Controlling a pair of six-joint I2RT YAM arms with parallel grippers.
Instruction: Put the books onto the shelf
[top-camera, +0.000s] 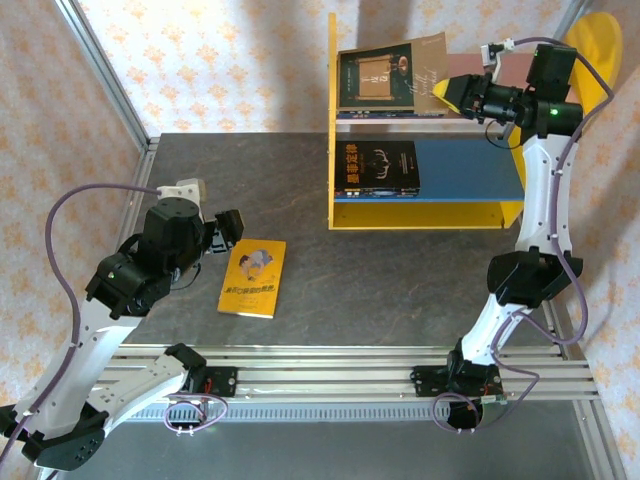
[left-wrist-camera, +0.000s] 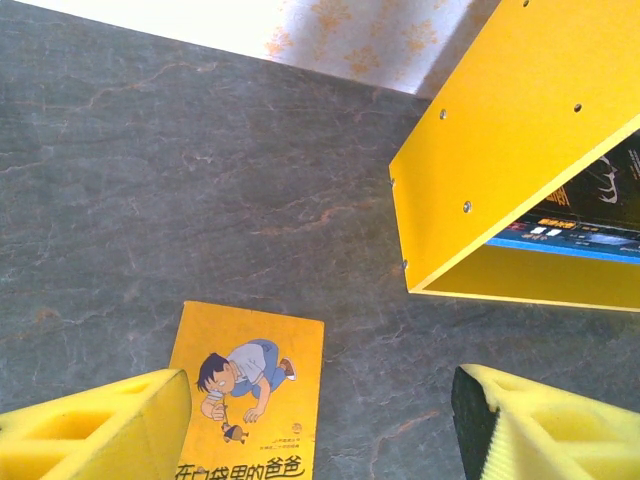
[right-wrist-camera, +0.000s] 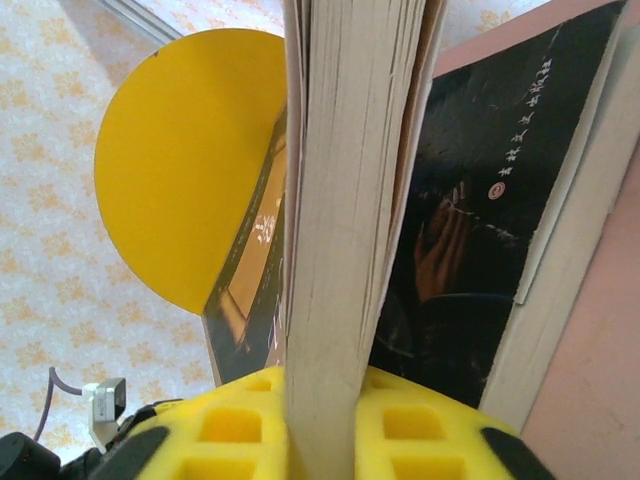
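yellow foam fingers (right-wrist-camera: 235, 425) of the right pincer (right-wrist-camera: 322, 400) sit at the bottom of the right wrist view. they are clamped on the page edge of a brown book (right-wrist-camera: 340, 200), a pad tight against each side. the book stands on edge, pages toward the camera. just right of it a black book (right-wrist-camera: 470, 230) with a white title lies flat on the pink board (right-wrist-camera: 590, 330). the round yellow panel (right-wrist-camera: 180, 160) of the shelf is behind on the left.

from the top view the right pincer (top-camera: 450, 92) reaches into the upper level of the shelf (top-camera: 332, 120). the brown book (top-camera: 425, 65) is tilted there, over a black book (top-camera: 372, 80). another black book with a yellow title (top-camera: 375, 167) lies on the blue board (top-camera: 470, 165) below.

the yellow book (top-camera: 252, 278) with the cartoon figure lies flat on the grey counter (top-camera: 400, 270), well apart from the shelf, on the left side. the left pincer (top-camera: 222, 238) is just beside its upper left corner.

in the left wrist view the left pincer (left-wrist-camera: 322, 395) has its fingers (left-wrist-camera: 120, 420) wide apart, gripping nothing. the yellow book (left-wrist-camera: 255, 390) is on the counter under them, nearer the left finger. the shelf's yellow side (left-wrist-camera: 500, 150) is at upper right.
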